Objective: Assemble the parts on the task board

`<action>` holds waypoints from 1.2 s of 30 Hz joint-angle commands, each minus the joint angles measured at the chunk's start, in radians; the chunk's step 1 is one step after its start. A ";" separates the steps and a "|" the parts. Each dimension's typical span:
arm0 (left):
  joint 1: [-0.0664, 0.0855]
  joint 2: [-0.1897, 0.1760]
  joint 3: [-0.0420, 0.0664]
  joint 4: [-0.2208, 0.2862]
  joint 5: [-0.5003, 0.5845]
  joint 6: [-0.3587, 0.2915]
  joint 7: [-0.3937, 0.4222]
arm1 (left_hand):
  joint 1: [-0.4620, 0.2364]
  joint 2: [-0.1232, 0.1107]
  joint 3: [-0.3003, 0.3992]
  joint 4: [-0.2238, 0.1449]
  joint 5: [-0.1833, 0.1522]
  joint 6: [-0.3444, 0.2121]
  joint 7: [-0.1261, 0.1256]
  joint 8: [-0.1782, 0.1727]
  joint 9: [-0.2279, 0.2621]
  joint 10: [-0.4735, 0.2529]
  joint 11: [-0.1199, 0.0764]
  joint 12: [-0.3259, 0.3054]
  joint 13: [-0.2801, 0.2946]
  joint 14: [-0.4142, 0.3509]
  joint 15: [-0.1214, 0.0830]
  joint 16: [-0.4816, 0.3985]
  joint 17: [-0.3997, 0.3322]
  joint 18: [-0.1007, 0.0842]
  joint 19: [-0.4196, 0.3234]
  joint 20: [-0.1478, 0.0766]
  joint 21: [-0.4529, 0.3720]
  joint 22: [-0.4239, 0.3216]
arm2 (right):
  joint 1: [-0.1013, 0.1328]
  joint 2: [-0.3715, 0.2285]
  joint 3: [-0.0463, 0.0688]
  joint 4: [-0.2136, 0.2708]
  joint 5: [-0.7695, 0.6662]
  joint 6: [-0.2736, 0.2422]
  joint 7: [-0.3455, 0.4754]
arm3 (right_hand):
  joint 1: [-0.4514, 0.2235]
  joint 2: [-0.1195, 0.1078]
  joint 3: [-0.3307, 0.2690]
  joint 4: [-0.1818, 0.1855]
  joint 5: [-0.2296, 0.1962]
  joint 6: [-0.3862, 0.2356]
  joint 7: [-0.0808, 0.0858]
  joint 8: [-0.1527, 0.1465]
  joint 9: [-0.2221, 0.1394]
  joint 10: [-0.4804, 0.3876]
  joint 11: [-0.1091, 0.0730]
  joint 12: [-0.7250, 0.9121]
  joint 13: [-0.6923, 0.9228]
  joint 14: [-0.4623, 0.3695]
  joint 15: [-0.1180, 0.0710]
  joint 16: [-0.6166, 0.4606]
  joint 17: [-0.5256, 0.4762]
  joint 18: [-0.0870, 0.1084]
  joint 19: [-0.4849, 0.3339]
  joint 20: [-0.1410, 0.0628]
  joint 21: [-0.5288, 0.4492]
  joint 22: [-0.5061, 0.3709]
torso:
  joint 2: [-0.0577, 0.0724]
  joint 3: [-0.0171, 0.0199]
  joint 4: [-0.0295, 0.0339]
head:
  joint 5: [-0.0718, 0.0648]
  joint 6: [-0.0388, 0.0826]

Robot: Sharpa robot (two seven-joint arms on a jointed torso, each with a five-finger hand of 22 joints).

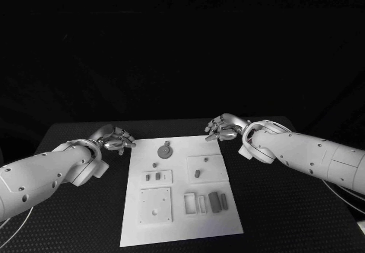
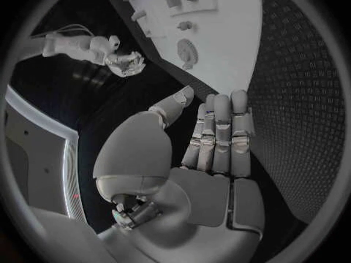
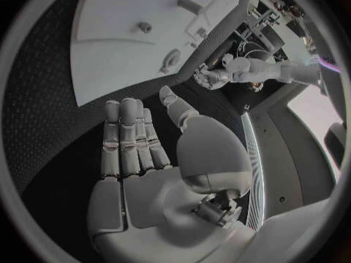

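Black table (image 1: 76,211); task board (image 1: 179,226) between empty left hand (image 1: 115,139), right hand (image 1: 223,128).

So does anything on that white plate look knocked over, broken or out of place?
Nothing stands out. The task board lies flat and square on the table, its small parts sit tidily, and the left hand and right hand hover empty beside its far corners.

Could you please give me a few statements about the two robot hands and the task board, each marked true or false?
1. The left robot hand holds a part. False: it holds nothing, its fingers lie straight.
2. The right robot hand is empty, beside the white rectangular task board. True.
3. A round grey disc part lies near the board's far edge. True.
4. Both hands rest on the board. False: both are off it, over the black table.
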 commanded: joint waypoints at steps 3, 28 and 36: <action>0.010 -0.039 0.001 0.060 0.266 -0.002 0.085 | -0.013 0.001 -0.021 0.000 -0.007 -0.006 0.000 0.006 -0.001 0.004 0.003 0.002 0.003 -0.005 0.002 -0.021 -0.007 0.038 -0.005 0.001 -0.020 -0.013 | -0.006 -0.029 -0.016 0.056 -0.258 0.024 -0.010 | 0.022 -0.002 -0.016 -0.002 0.001 0.030 -0.005 0.012 0.000 0.055 -0.001 -0.096 -0.076 0.054 -0.002 0.006 0.010 0.036 0.045 -0.011 0.027 0.005 | 0.000 0.0001 0.0008 | -0.004 0.001; 0.011 -0.075 0.001 0.140 0.385 0.057 0.151 | -0.022 0.012 -0.040 -0.005 -0.007 -0.018 0.003 0.016 -0.010 -0.021 0.022 -0.004 0.005 -0.093 0.057 -0.209 -0.061 0.007 -0.104 0.048 -0.171 -0.103 | -0.036 -0.025 -0.072 0.149 -0.584 0.005 -0.158 | 0.039 -0.025 -0.042 -0.002 0.001 0.095 -0.034 0.030 -0.008 0.204 -0.023 -0.221 -0.170 0.114 -0.025 -0.004 0.034 0.036 0.098 -0.041 0.040 0.004 | 0.002 -0.0039 -0.0002 | 0.005 0.000; 0.011 -0.075 0.001 0.139 0.385 0.057 0.149 | -0.023 0.013 -0.041 -0.005 -0.007 -0.018 0.003 0.016 -0.011 -0.023 0.023 -0.004 0.004 -0.093 0.058 -0.212 -0.060 0.007 -0.104 0.049 -0.174 -0.104 | -0.042 -0.009 -0.077 0.147 -0.601 -0.002 -0.171 | 0.046 -0.017 -0.040 -0.002 0.001 0.103 -0.037 0.032 -0.010 0.219 -0.025 -0.232 -0.177 0.116 -0.026 -0.008 0.038 0.036 0.100 -0.042 0.039 0.003 | 0.002 -0.0037 0.0011 | 0.008 -0.005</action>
